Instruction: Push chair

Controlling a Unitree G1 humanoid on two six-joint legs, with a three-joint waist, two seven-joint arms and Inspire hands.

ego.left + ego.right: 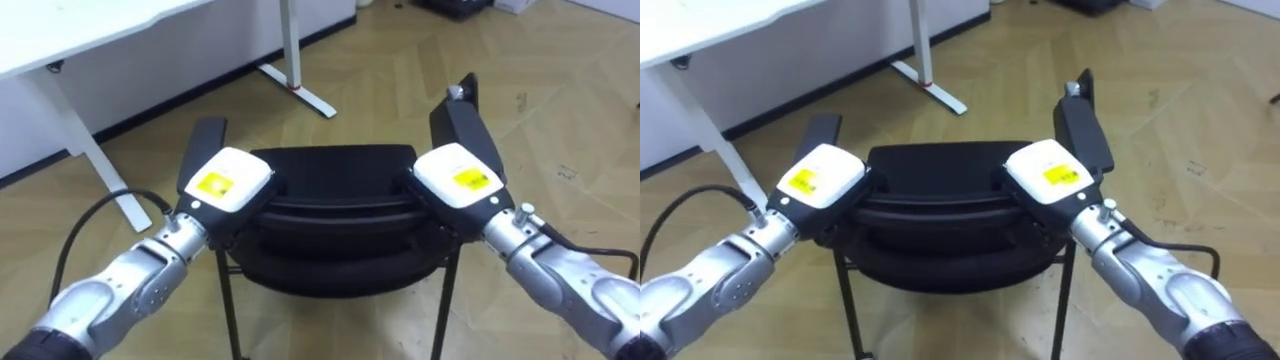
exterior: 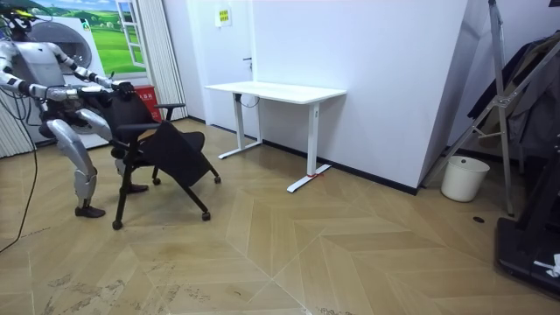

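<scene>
A black office chair stands right in front of me, its curved backrest [image 1: 340,175] nearest and its seat [image 1: 330,265] below it. My left hand [image 1: 228,183] sits on the backrest's left end and my right hand [image 1: 458,178] on its right end, each with fingers curled over the top edge. The armrests [image 1: 205,140] [image 1: 470,120] stick out beyond my hands. In the room view the chair [image 2: 166,149] is upright with its wheels on the floor, and I stand behind it at the room view's left.
A white desk [image 1: 90,30] with white legs and a floor foot [image 1: 300,90] stands ahead and to the left, against a white wall. Open wooden floor lies ahead and to the right. A white bin [image 2: 464,178] stands far off by the wall.
</scene>
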